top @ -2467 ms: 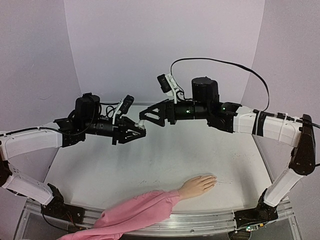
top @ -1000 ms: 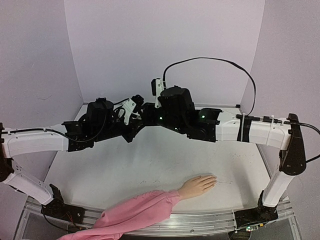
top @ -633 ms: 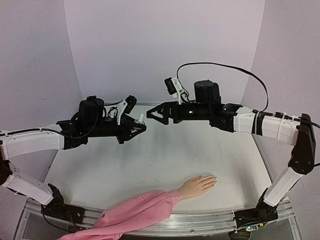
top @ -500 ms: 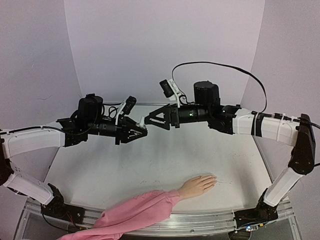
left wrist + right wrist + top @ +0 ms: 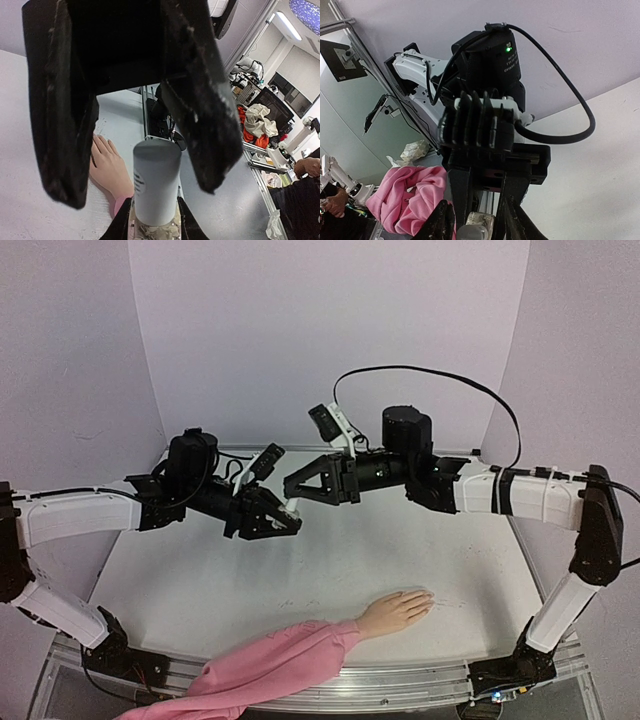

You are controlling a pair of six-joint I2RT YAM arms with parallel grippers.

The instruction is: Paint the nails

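Plain pale-lilac walls (image 5: 330,330) enclose the scuffed white table (image 5: 330,560) on three sides, an aluminium rail (image 5: 400,680) runs along its near edge, and beyond lies a lab with cluttered benches (image 5: 257,150) under a long ceiling light (image 5: 288,23).

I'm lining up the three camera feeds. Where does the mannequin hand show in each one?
Top external: the mannequin hand lies low in the picture, right of centre.
Left wrist: the hand is at lower left, behind the white bottle.
Right wrist: the hand is not in view.
Shared landmark: the pink sleeve shows in all three views.
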